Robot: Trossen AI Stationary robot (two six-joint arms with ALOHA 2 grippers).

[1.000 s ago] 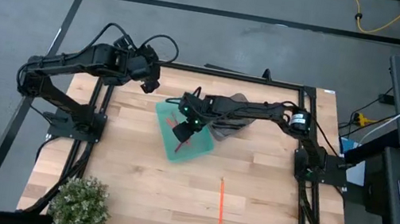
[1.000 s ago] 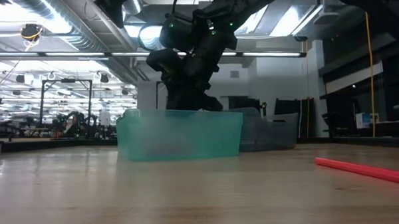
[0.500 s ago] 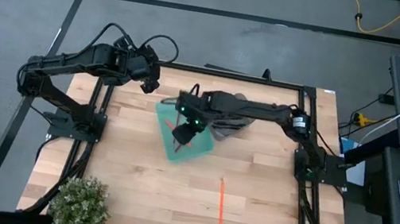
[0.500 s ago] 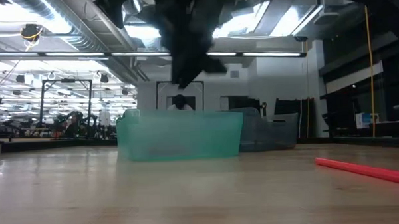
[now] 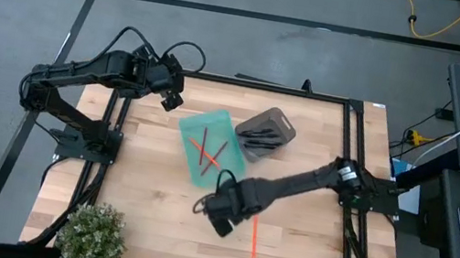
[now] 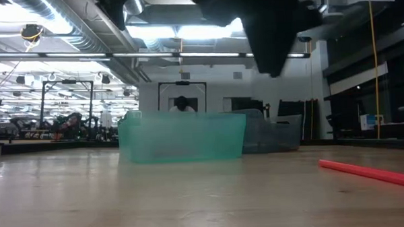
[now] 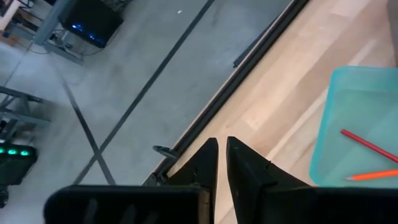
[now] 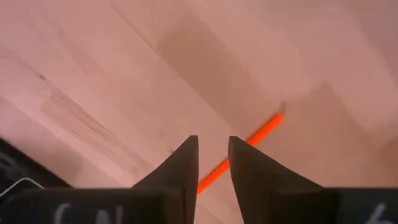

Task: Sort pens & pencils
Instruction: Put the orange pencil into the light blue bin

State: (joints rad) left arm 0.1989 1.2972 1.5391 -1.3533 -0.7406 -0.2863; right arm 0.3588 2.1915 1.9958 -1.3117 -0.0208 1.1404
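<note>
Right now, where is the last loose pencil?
In the high view the pencil lies alone on the bare wood toward the table's front, right of centre, just beside the right gripper and well clear of the teal bin.
</note>
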